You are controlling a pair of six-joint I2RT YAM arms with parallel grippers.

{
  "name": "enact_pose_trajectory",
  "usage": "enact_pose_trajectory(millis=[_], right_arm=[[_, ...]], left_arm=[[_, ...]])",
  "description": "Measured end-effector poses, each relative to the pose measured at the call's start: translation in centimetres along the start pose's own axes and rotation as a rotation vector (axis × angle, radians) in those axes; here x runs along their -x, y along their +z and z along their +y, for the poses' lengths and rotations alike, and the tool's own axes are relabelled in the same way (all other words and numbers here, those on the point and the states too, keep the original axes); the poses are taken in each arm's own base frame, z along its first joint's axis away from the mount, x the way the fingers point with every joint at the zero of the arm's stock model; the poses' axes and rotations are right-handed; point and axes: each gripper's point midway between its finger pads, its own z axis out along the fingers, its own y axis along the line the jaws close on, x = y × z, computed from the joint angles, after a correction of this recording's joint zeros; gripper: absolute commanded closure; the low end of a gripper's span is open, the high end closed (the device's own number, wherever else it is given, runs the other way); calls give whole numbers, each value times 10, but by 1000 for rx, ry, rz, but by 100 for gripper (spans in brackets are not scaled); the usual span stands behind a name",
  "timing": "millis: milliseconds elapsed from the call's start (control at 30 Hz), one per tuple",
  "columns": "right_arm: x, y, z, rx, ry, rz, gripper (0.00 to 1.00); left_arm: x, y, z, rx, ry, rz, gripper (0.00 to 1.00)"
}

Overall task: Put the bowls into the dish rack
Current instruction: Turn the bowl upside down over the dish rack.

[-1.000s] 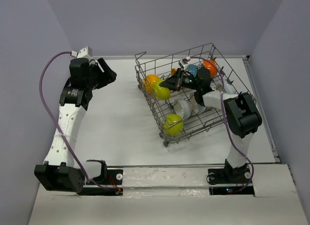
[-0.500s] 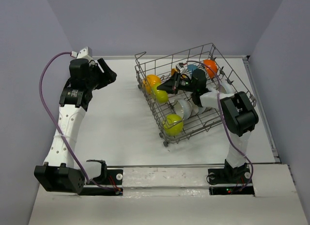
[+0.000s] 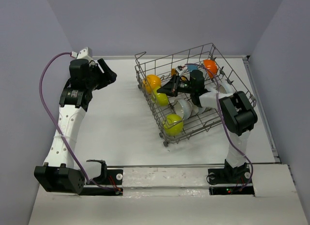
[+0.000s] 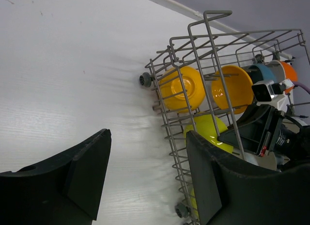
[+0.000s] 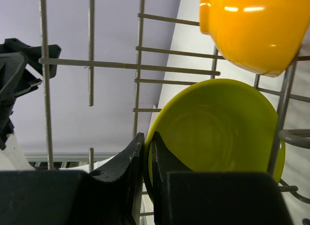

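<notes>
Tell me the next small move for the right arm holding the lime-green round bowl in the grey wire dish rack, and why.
Probably open the right gripper to release. Its fingers pinch the rim of the lime-green round bowl, which already stands on edge inside the grey wire dish rack, beside the yellow-orange bowl. Whether its lower edge rests on wires is hidden.

Bright even lighting, soft shadows, sharp, glossy bowl highlights

We are seeing a white table (image 3: 121, 123) stretching beneath everything, faint grain showing across it in the left wrist view. Lavender-grey walls (image 3: 160, 21) are enclosing it on three sides, meeting it along a pale strip (image 3: 121, 57).
</notes>
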Motion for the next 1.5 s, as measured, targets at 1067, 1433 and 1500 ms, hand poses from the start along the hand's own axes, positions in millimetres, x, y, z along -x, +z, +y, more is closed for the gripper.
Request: enact_pose_trajectory(millis=[1067,1433,1500], right_arm=[[13,4,-17,-255,-77,-60,86],[18,-1,-19,-316,-91,-97,84],[19,-2,-19,-324,-95,-100,82]], left_arm=[[1,-3,-1,-5,1,-6,28],[1,-3,-1,-5,1,-6,28],[1,-3,-1,-5,1,-6,28]])
